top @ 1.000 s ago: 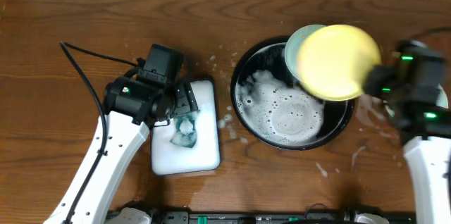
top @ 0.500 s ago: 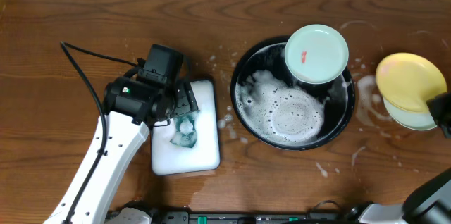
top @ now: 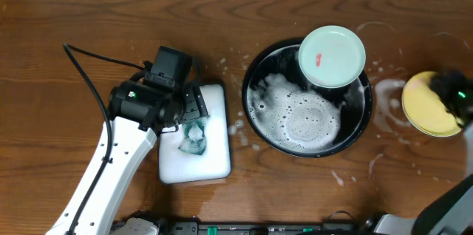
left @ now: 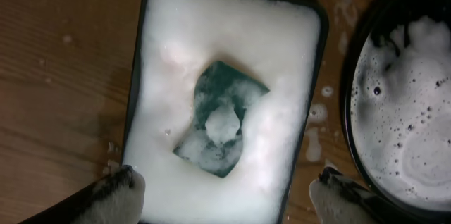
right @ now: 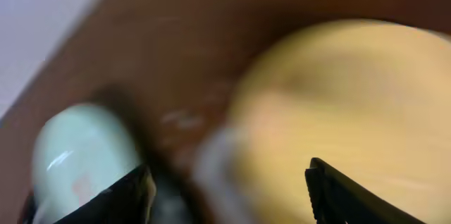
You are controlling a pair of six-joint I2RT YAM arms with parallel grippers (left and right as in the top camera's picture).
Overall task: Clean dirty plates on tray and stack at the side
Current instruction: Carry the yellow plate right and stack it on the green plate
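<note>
The black tray [top: 251, 80], full of suds, sits mid-table. A mint-green dirty plate [top: 332, 56] with a red smear leans on its far right rim. The yellow plate [top: 425, 109] lies on another plate to the tray's right. My right gripper [top: 452, 91] hovers over that plate's right part. In the blurred right wrist view the right gripper [right: 229, 192] is open, with the yellow plate [right: 352, 104] below it and the mint plate [right: 77, 153] beyond. My left gripper [left: 225, 196] is open above the foam dish, holding nothing.
A black rectangular dish [top: 214, 157] of white foam left of the tray holds a green sponge [top: 196, 135]; the left wrist view shows the sponge [left: 222, 115] and the tray's rim [left: 345, 97]. Foam spatters and wet patches [top: 384, 106] mark the table around the tray.
The right arm carried the yellow plate from above the tray out to the right, set it down and opened its jaws. The left arm has not moved.
</note>
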